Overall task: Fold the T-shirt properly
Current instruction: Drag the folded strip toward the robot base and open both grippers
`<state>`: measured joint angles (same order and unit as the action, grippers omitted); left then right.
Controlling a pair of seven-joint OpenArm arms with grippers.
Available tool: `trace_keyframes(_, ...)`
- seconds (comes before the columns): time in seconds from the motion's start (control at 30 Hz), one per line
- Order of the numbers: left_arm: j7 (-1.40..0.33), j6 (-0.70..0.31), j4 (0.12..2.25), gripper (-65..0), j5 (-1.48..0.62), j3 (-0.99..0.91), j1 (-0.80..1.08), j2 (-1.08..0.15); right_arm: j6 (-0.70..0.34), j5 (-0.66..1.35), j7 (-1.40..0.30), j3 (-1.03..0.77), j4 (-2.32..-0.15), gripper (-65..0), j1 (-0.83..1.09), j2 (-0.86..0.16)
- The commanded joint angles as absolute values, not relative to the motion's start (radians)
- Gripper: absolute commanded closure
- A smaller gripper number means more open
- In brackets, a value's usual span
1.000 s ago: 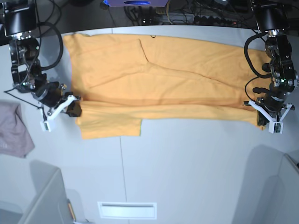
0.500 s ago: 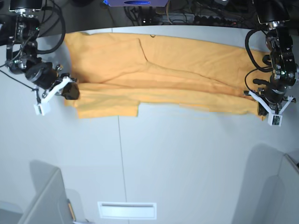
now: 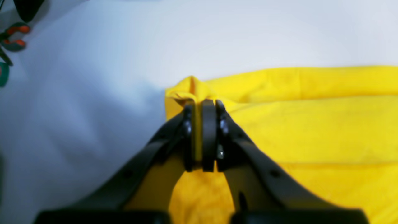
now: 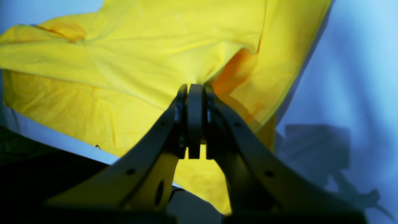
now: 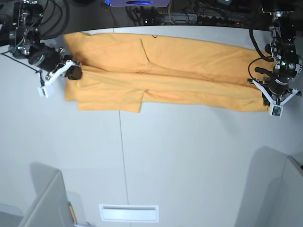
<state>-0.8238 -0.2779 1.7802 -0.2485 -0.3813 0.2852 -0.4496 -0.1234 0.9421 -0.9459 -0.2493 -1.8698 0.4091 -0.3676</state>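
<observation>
The T-shirt (image 5: 180, 75) lies across the table's (image 5: 189, 161) far edge.

plain orange-yellow T-shirt (image 5: 189, 71), pale grey table (image 5: 189, 161)

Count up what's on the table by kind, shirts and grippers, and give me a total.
T-shirt: 1
Grippers: 2, the left gripper and the right gripper, each shut on the T-shirt
Total: 3
</observation>
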Motion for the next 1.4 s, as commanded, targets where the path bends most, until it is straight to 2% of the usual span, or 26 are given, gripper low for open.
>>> trace_keyframes(0.0, -0.812, -0.272, 1.793, 0.0, -0.240, -0.386, 0.286, -0.467, -0.130, 0.957, -0.931, -0.257, -1.882, 0.0, 0.410, -0.367)
trace_keyframes(0.57, -0.817, -0.272, 1.790, 0.0, -0.240, -0.384, 0.363, -0.466, -0.130, 0.955, -0.938, -0.257, -1.824, 0.0, 0.414, -0.364)
trace_keyframes(0.67, -0.817, -0.272, 1.790, 0.0, -0.240, -0.384, 0.363, -0.466, -0.130, 0.955, -0.984, -0.260, -1.822, 0.0, 0.412, -0.361)
trace_keyframes(0.73, -0.817, -0.272, 1.790, -10.9, -0.240, -0.387, 0.375, -0.466, -0.130, 0.955, -0.995, -0.262, -1.824, -1.5, 0.412, -0.363)
trace_keyframes(0.83, -0.817, -0.272, 1.791, -29.0, -0.240, -0.392, 0.381, -0.467, -0.130, 0.955, -0.995, -0.300, -1.831, -20.1, 0.426, -0.361)
trace_keyframes(0.87, -0.817, -0.272, 1.791, -35.1, -0.240, -0.397, 0.381, -0.467, -0.130, 0.957, -0.995, -0.329, -1.836, -23.7, 0.435, -0.357)
trace_keyframes(0.93, -0.817, -0.272, 1.791, -44.4, -0.242, -0.400, 0.374, -0.466, -0.130, 0.957, -0.995, -0.364, -1.867, -24.9, 0.438, -0.354)
trace_keyframes(1.0, -0.817, -0.272, 1.801, -50.8, -0.246, -0.410, 0.374, -0.466, -0.130, 0.957, -1.003, -0.377, -1.893, -25.5, 0.437, -0.355)
trace_keyframes(1.1, -0.817, -0.272, 1.827, -54.5, -0.249, -0.464, 0.372, -0.458, -0.130, 0.958, -1.010, -0.371, -1.894, -25.8, 0.390, -0.363)
trace_keyframes(1.23, -0.817, -0.272, 1.871, -54.1, -0.249, -0.536, 0.372, -0.420, -0.130, 0.957, -1.090, -0.371, -1.828, -26.0, 0.314, -0.355)
trace_keyframes(1.37, -0.817, -0.272, 1.871, -54.1, -0.249, -0.581, 0.372, -0.423, -0.130, 0.957, -1.099, -0.371, -1.771, -33.6, 0.285, -0.344)
